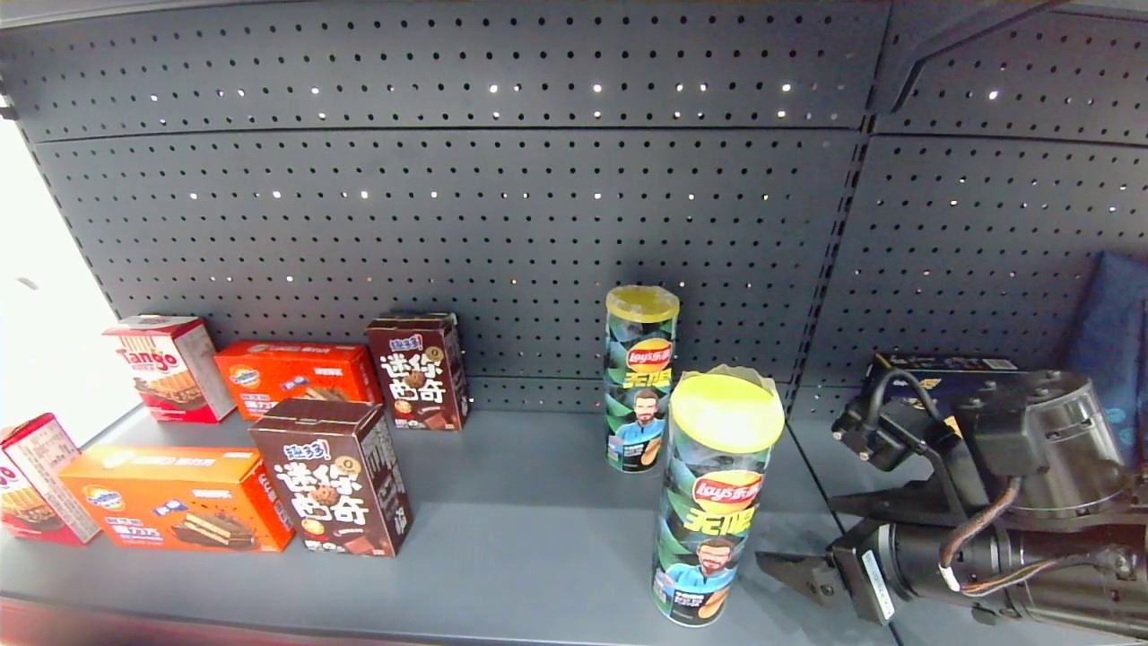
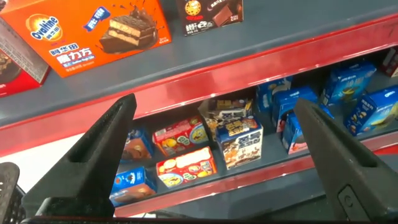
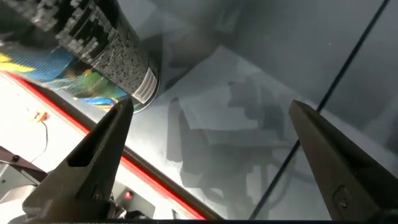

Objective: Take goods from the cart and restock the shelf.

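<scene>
1. Right gripper (image 1: 807,538): fingers spread apart, clamped on nothing, low over the grey shelf (image 1: 520,538), just right of the front chip can (image 1: 717,493). From the right wrist view, same can (image 3: 106,50) outside one finger (image 3: 102,149), not between the two. Contact between finger and can not clear.
2. Front chip can: upright, yellow lid on, close to the shelf's front lip.
3. Left gripper (image 2: 214,102): fingers wide apart, holding nothing, off the front of the shelf, to the left of the front chip can and lower than its base. Seen between the fingers, small boxes (image 2: 239,140) on a lower shelf.
4. Brown cookie box (image 1: 332,484): upright, well to the left of the front chip can, about level with it. Touching its far side, an orange cake box (image 1: 175,498) lying flat; farther left again, a red-and-white box (image 1: 40,480).
5. Rear chip can (image 1: 639,377): upright, lidded, behind the front chip can and slightly left, near but apart.
6. Back row, behind and left of the front chip can: second brown box (image 1: 420,370), second orange box (image 1: 296,377), red wafer box (image 1: 169,366).
7. Dark box (image 1: 933,368) and blue pack (image 1: 1112,332): behind and right of the front chip can, past the right arm.
8. Pegboard wall (image 1: 448,224): farthest back.
</scene>
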